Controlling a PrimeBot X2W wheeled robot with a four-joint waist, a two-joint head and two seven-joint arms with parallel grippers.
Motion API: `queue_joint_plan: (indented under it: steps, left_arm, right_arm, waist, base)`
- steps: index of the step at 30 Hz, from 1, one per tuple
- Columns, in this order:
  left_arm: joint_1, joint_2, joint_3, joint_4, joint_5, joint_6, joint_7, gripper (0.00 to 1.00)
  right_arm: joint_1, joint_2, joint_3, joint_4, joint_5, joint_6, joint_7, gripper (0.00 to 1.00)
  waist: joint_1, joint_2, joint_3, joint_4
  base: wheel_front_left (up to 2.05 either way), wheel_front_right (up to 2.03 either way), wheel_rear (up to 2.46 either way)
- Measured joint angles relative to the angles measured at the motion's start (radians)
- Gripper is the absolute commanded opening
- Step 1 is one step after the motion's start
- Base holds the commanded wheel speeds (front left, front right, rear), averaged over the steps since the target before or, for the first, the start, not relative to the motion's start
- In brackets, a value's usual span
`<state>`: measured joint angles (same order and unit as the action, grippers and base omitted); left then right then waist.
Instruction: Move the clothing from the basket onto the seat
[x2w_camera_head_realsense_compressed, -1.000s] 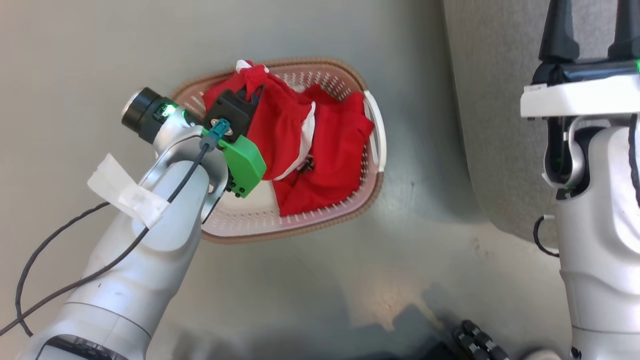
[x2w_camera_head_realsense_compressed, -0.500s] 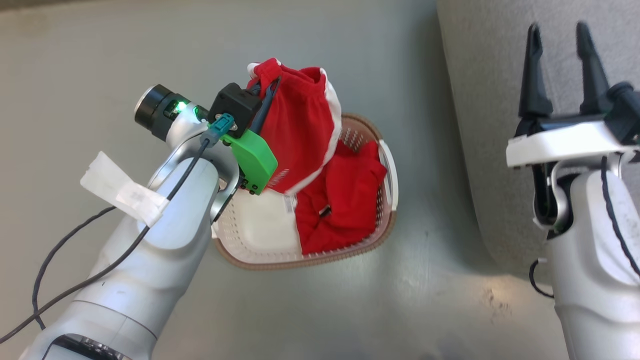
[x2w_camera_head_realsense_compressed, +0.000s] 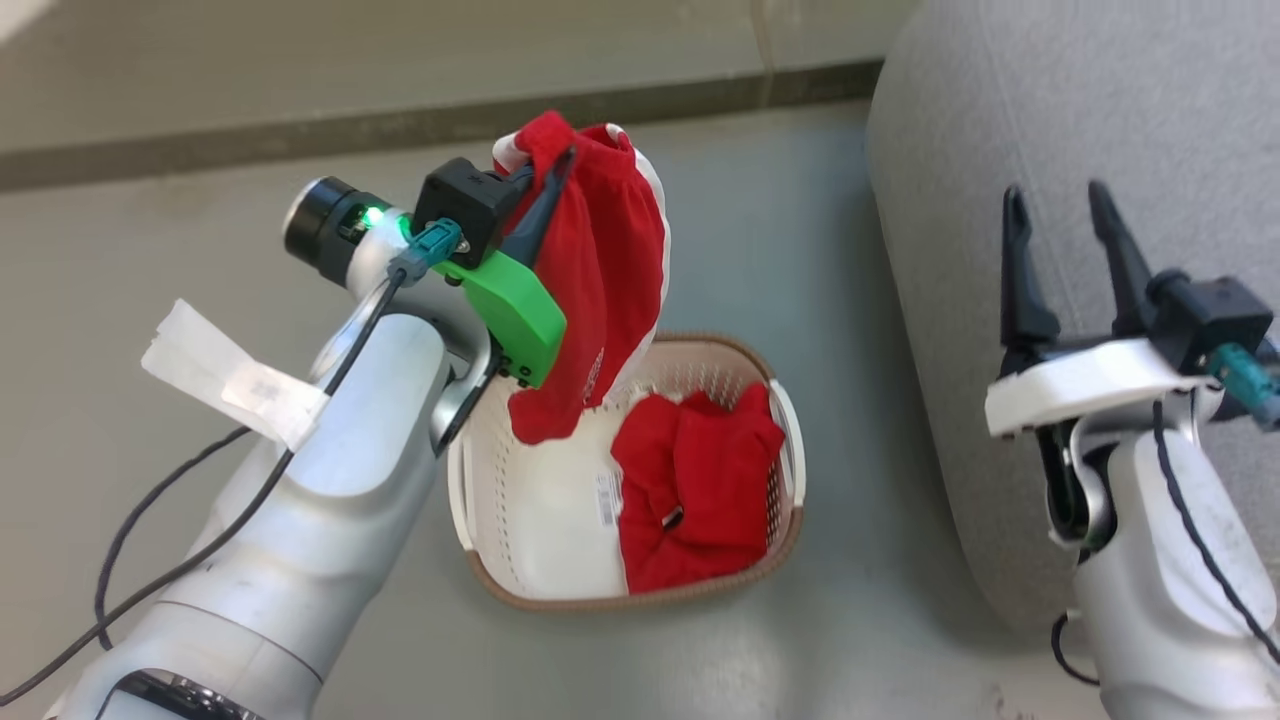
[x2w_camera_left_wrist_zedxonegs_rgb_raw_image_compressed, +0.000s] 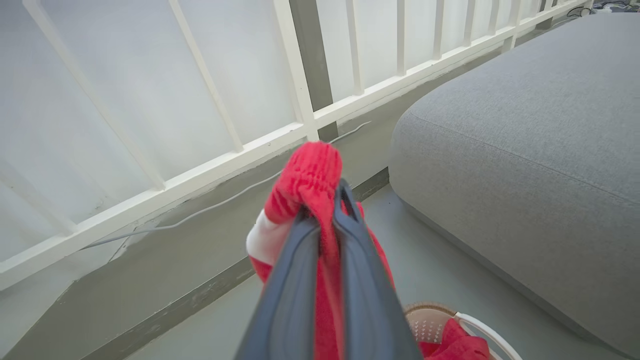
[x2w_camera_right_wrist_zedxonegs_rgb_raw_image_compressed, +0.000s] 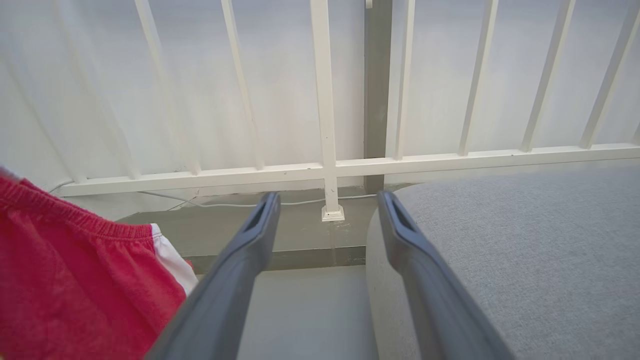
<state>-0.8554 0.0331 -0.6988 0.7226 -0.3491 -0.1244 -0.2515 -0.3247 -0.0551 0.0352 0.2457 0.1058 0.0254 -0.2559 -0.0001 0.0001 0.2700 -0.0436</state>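
Since a second ago one red garment (x2w_camera_head_realsense_compressed: 600, 290) has risen from lying in the basket (x2w_camera_head_realsense_compressed: 540, 530) to hanging wholly above it. The head camera has tipped up as well, so the shift of the whole picture is no move of the things.

The seat (x2w_camera_head_realsense_compressed: 1050, 120), a broad grey cushion, stands to the right of the basket, near it but apart, and nothing red lies on the part that shows. The basket rests on the floor (x2w_camera_head_realsense_compressed: 200, 330) with about half its pale bottom bare, a sticker (x2w_camera_head_realsense_compressed: 607, 500) showing there. The raised garment, red with white trim, droops from its gathered waistband, its lower edge over the basket's left part. A second red garment (x2w_camera_head_realsense_compressed: 700, 490) lies crumpled in the basket's right half. The left gripper (x2w_camera_head_realsense_compressed: 560, 160) has its fingers pressed together on the waistband, and in the left wrist view a bunch of elastic pokes out past the tips. The right gripper (x2w_camera_head_realsense_compressed: 1057, 195) stands spread wide and empty, against the seat's near edge in the head view.

The step in hand, as I judge it, is carrying the first piece across, with the task under halfway. The next move calls for bringing the hanging cloth and the open right gripper together, closing the right fingers on it, then parting the left fingers.
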Motion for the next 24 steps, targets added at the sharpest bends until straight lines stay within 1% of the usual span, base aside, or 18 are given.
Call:
queue_joint_plan:
  steps: [3,6,14,15,18,24]
  left_arm:
    - [0.001,-0.001,-0.019,-0.018,-0.028,0.0,0.0,0.0]
    - [0.004,-0.001,-0.031,-0.021,-0.058,0.0,0.002,0.0]
    - [0.029,-0.003,-0.059,-0.026,-0.103,0.0,0.015,0.0]
    - [0.033,-0.003,-0.062,-0.027,-0.119,0.0,0.024,0.0]
    - [0.044,-0.003,-0.073,-0.036,-0.136,0.0,0.045,0.0]
    - [0.046,-0.004,-0.081,-0.082,-0.167,0.0,0.066,0.0]
  right_arm:
    - [0.026,0.0,0.005,0.017,0.0,0.001,0.0,1.0]
    - [0.05,0.001,0.012,0.031,0.0,0.01,0.0,1.0]
    - [0.132,0.003,0.04,0.087,0.0,0.021,0.0,1.0]
    - [0.143,0.004,0.045,0.094,0.001,0.027,0.0,1.0]
    - [0.174,0.006,0.07,0.109,0.009,0.027,0.0,1.0]
    - [0.191,0.008,0.115,0.123,0.014,0.049,0.0,1.0]
  waist:
    - [0.0,0.0,-0.043,0.006]
    - [0.0,0.0,-0.086,0.012]
    - [0.0,0.0,-0.201,0.027]
    - [0.0,0.0,-0.216,0.029]
    - [0.0,0.0,-0.257,0.034]
    - [0.0,0.0,-0.321,0.04]
  base:
    - [0.0,0.0,0.0]
    - [0.0,0.0,0.0]
    - [0.0,0.0,0.0]
    - [0.0,0.0,0.0]
    - [0.0,0.0,0.0]
    - [0.0,0.0,0.0]
